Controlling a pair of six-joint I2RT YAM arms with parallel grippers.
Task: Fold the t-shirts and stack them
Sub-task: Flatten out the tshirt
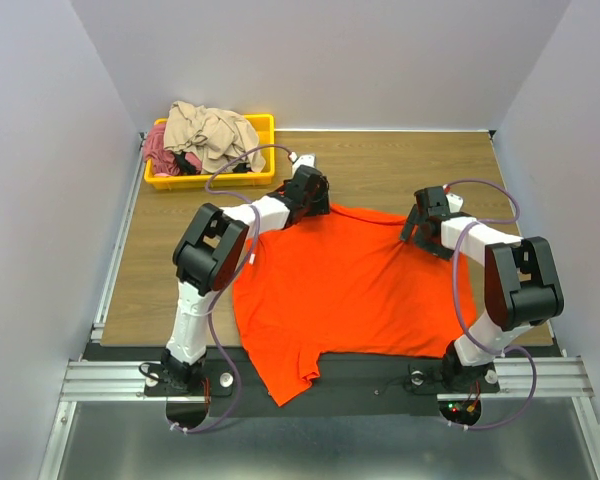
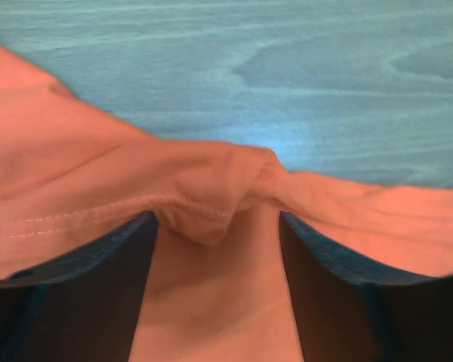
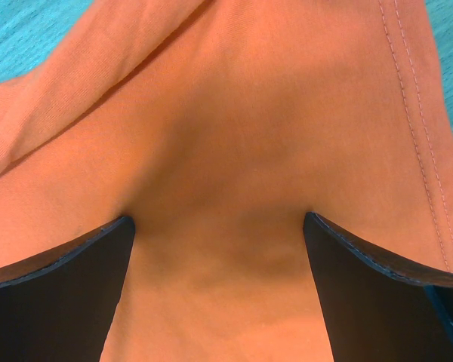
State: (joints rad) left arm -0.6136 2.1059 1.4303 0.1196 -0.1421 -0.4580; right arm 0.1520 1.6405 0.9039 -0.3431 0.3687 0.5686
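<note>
Both arms are down on the orange shirt (image 1: 350,290), which lies spread over the counter (image 1: 380,165) between them. One corner spills off the near edge by the arm bases.

The left hand (image 1: 318,203) sits at the shirt's far left edge. Its wrist view shows the fingers (image 2: 98,286) standing apart. A small pucker of stitched hem (image 2: 204,215) is bunched in the gap between them, but it is not squeezed. Bare wood shows just beyond the fingertips.

Over to the right hand (image 1: 418,230), planted at the far right edge of the same shirt. Its fingers (image 3: 60,294) are spread wide and orange cloth fills the whole space between them. A stitched seam runs past the outer finger. Nothing is gripped here, and the cloth simply lies under the open hand.

Well beyond the left hand and off to its left, a yellow tray (image 1: 265,125) sits at the counter's back corner. In it a beige shirt (image 1: 210,130) is heaped on top, with a pink shirt (image 1: 158,150) tucked at its left.
</note>
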